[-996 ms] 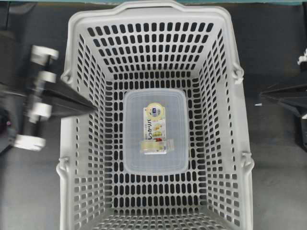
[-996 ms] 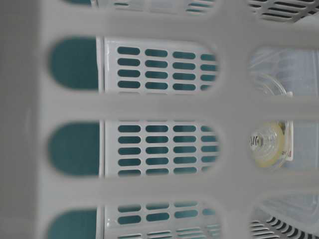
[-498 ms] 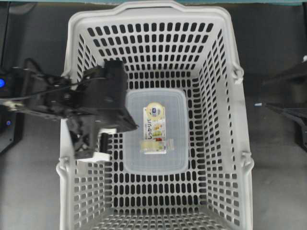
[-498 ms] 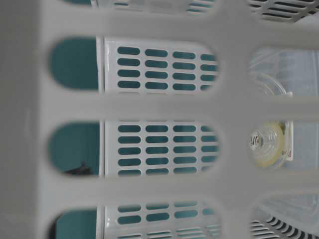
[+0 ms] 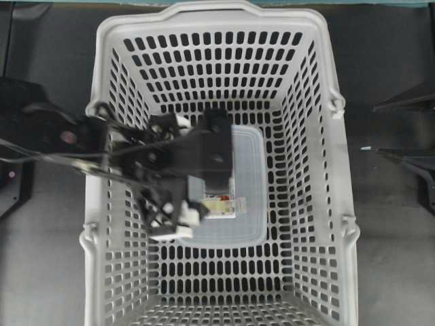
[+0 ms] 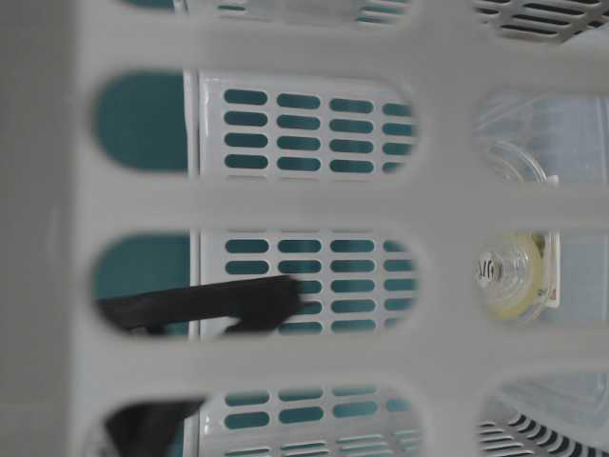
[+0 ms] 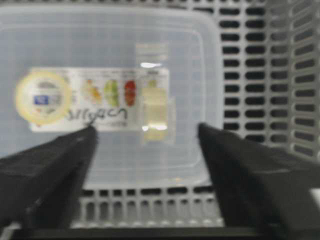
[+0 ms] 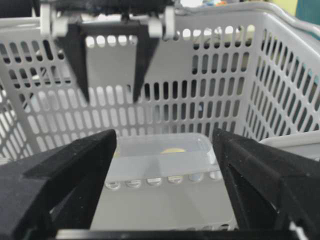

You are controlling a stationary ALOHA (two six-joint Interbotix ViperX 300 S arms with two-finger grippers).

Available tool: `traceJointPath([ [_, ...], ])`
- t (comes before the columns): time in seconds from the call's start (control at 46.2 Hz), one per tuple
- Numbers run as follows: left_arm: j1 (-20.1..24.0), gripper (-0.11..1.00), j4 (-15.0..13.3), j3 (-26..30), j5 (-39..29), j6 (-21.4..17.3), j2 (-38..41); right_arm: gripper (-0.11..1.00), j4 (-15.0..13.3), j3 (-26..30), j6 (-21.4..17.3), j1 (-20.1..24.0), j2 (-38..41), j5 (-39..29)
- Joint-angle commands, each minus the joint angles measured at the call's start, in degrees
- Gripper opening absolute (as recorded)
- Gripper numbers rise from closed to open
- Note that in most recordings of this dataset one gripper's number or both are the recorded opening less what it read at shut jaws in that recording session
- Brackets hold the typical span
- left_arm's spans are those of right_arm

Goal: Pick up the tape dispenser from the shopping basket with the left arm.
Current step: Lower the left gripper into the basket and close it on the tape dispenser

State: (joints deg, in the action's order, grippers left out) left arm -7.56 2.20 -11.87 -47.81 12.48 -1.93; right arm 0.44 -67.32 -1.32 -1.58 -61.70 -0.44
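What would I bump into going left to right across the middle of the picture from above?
Left arm → left basket wall → left gripper → clear box → right basket wall → right gripper

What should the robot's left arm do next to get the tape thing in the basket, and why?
Probably lower straight down. The left pincer is open and hangs above the tape dispenser, not touching it. In the wrist view the dispenser lies between its two fingers, on the clear box in the shopping basket, so it seems lined up.
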Motion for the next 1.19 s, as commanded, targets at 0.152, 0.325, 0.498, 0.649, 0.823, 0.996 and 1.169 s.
traceJointPath([
  [0.152, -1.1, 0.91, 0.3, 2.2, -0.6, 1.3, 6.1, 0.74, 0.1, 0.7, -0.1, -0.2, 0.1, 0.3],
  [0.325, -1.2, 0.90, 0.3, 1.8, 0.4, 1.2, 8.9, 0.74, 0.1, 0.6, -0.1, -0.2, 0.1, 0.4],
  [0.498, -1.1, 0.87, 0.3, 1.7, 2.5, 1.1, 9.8, 0.74, 0.2, 0.4, -0.1, -0.2, 0.1, 0.3],
  [0.649, -1.2, 0.53, 0.3, 1.5, 2.1, 0.5, 9.4, 0.74, 0.1, 0.2, -0.1, -0.2, 0.0, 0.3],
  [0.823, -1.1, 0.28, 0.4, 4.7, -1.0, -0.7, 7.8, 0.74, 0.2, 0.0, -0.1, -0.2, 0.1, 0.3],
  [0.996, -0.8, 0.28, 0.4, 13.3, -12.5, -2.9, 5.6, 0.74, 0.1, -0.2, -0.1, -0.3, 0.0, 0.3],
  [1.169, -0.7, 0.28, 0.4, 25.7, -25.6, -3.0, 5.1, 0.74, 0.1, -0.2, -0.1, -0.3, -0.2, 0.3],
])
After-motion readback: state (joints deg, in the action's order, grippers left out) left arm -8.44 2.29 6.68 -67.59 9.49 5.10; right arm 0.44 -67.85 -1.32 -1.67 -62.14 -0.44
